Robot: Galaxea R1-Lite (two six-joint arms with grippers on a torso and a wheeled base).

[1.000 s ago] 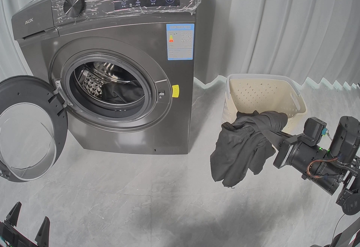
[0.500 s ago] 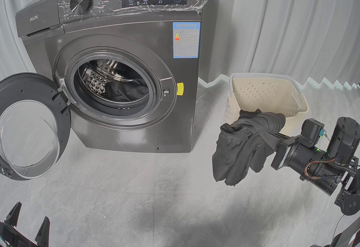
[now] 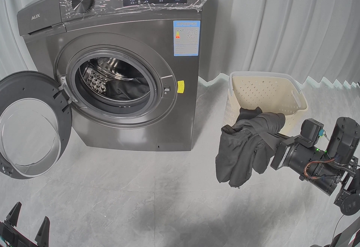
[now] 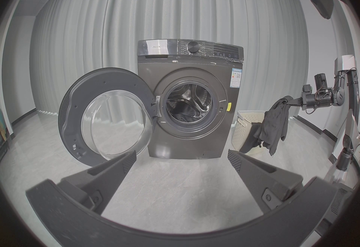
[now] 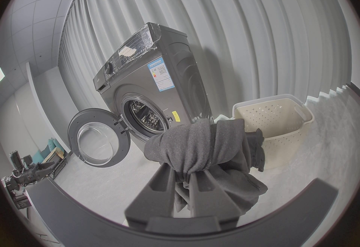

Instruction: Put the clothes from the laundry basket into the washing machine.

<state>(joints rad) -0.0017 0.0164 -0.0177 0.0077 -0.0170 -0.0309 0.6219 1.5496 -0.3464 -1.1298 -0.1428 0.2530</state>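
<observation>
Dark garment [image 3: 243,146] hangs bunched from the right gripper [image 5: 183,178], whose jaws are clamped on a thick fold of it. It is off the floor, just in front of the laundry basket [image 3: 262,77]. One end lies at the basket's front rim; can't tell if it is touching.

The cloth looks soft, limp and light, not fragile. It probably won't slip, but the loose ends droop and could snag on the washing machine [image 3: 180,116] door ring. The best hold is mid-bundle, as it is now.

The door [image 3: 22,86] is wide open and dark cloth [image 3: 127,90] is already in the drum. The left gripper [image 4: 180,154] is low, with jaws spread and empty.

Versus earlier: the whole head view shifts, so that is camera motion. Garment and right arm sit about the same against the basket, and the hanging folds are slightly rearranged.
</observation>
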